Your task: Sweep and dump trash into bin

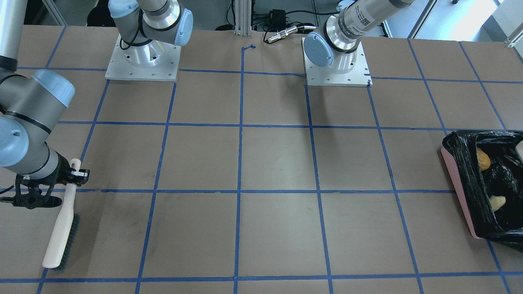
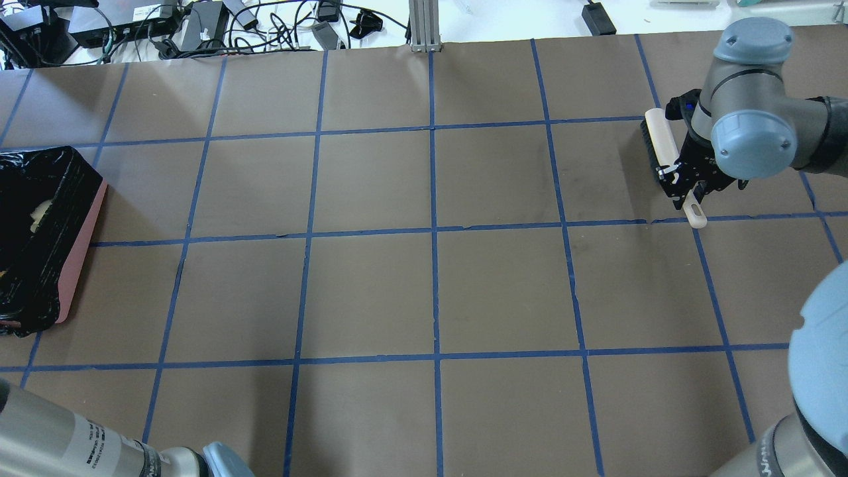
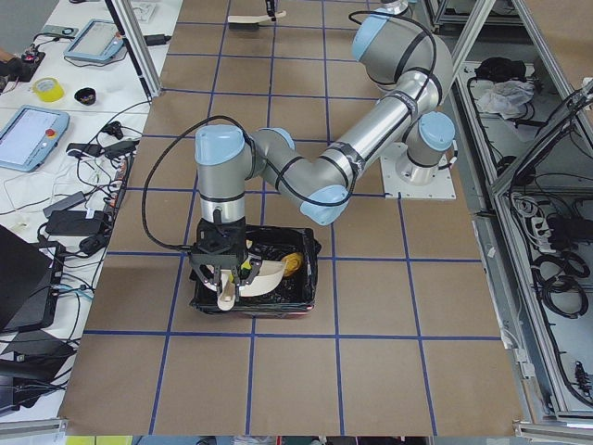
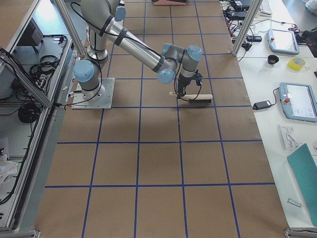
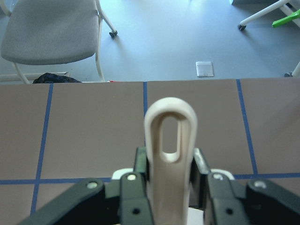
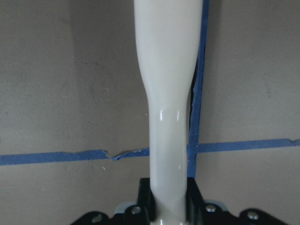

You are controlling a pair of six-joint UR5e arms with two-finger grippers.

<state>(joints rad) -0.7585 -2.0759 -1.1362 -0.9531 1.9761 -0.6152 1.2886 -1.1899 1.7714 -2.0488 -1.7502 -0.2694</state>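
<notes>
- Your left tool [image 5: 169,178] is pinching the dustpan [image 3: 262,276] over the bin [image 1: 457,185] at the bench's left edge.
- Trash [image 1: 483,160] is lying in the bin.
- Your right tool [image 1: 74,173] is pinching the brush [image 1: 61,232].

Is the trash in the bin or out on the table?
In the bin: two orange-yellow bits lie on its black liner; third not seen.
</notes>
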